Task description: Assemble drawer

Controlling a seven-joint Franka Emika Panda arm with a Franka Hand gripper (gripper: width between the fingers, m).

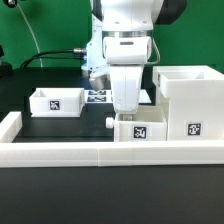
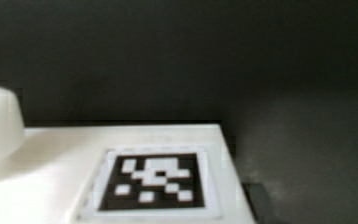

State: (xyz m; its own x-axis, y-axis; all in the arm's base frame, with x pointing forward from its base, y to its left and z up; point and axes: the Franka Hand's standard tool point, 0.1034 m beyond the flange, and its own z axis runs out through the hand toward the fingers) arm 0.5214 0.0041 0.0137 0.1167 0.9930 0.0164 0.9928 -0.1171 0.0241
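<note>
Low end effector [image 1: 124,113] at near tray [image 1: 150,128], beside housing [image 1: 188,100]; opening cannot be told; second tray [image 1: 57,101] at exterior view's left.

The gripper's [image 1: 125,110] fingertips are hidden behind the near tray's [image 1: 126,131] wall, so their gap cannot be read. The arm [image 1: 128,30] is cut off by the top edge and covers part of the marker board [image 1: 97,97]. The wrist view is blurred, but its tag is wholly in the picture.

robotics lab: black table [image 1: 90,125], white border wall [image 1: 60,152], green backdrop [image 1: 25,30], marker board [image 1: 98,97]
</note>
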